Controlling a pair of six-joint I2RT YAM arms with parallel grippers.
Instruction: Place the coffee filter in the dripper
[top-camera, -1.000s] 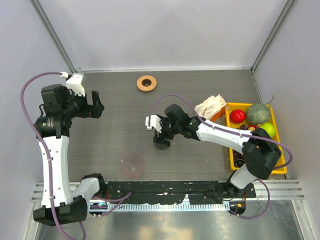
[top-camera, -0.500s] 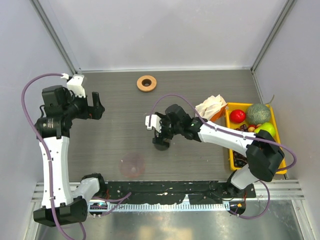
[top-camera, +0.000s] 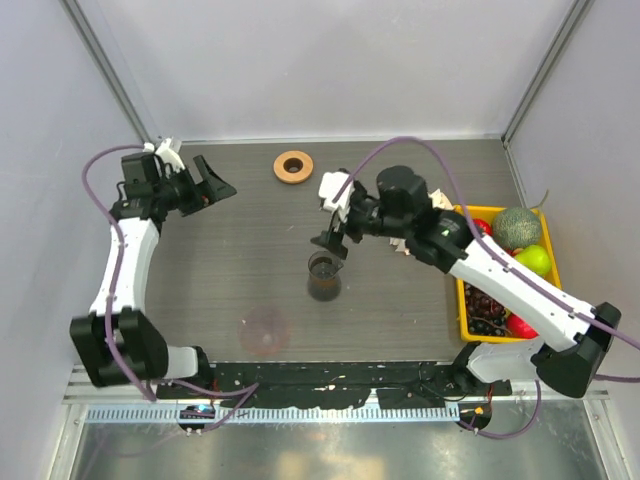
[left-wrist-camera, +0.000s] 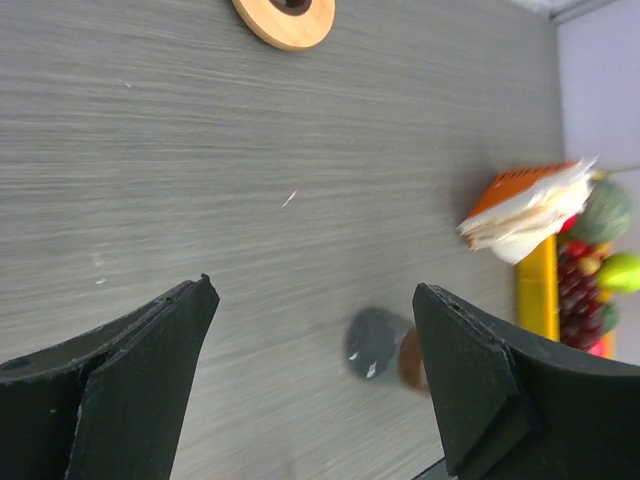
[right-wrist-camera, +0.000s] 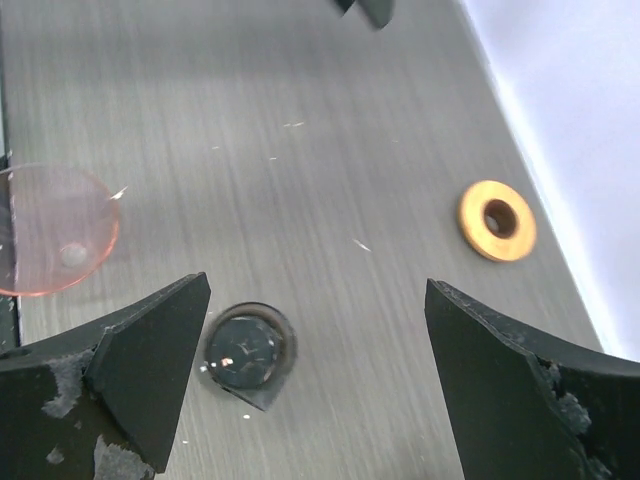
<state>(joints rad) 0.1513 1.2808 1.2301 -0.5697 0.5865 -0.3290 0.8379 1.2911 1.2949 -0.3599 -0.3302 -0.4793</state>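
Rising off the released clear vessel (top-camera: 323, 278), right pincer (right-wrist-camera: 317, 284), jaws wide.

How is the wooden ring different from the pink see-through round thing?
The flat tan wooden ring is opaque with a dark hole; the pink see-through dish looks wider. The ring lies far back, the dish near the arm bases. Both are round.
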